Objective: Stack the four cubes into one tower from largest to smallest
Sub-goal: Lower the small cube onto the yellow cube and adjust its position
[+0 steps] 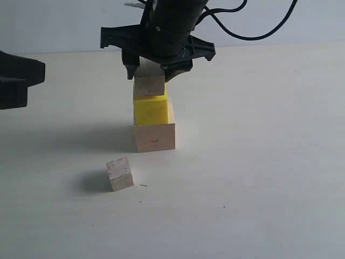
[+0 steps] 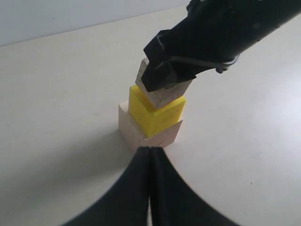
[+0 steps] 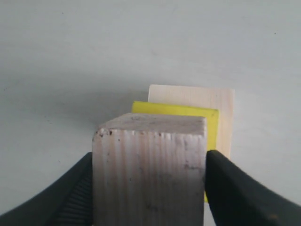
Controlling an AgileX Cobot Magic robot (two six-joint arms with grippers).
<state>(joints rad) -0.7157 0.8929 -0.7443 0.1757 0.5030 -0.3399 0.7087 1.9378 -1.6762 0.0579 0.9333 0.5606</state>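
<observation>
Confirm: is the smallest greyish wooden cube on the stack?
No, the smallest greyish wooden cube lies on the white table, apart from the stack.

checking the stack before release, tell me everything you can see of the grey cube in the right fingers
The grey cube is bare greyish wood with straight grain lines and small dark specks. It is held tilted between the fingers of the right gripper, which press two opposite sides. Its base meets the top of the larger yellow cube; whether it rests its weight there I cannot tell.
</observation>
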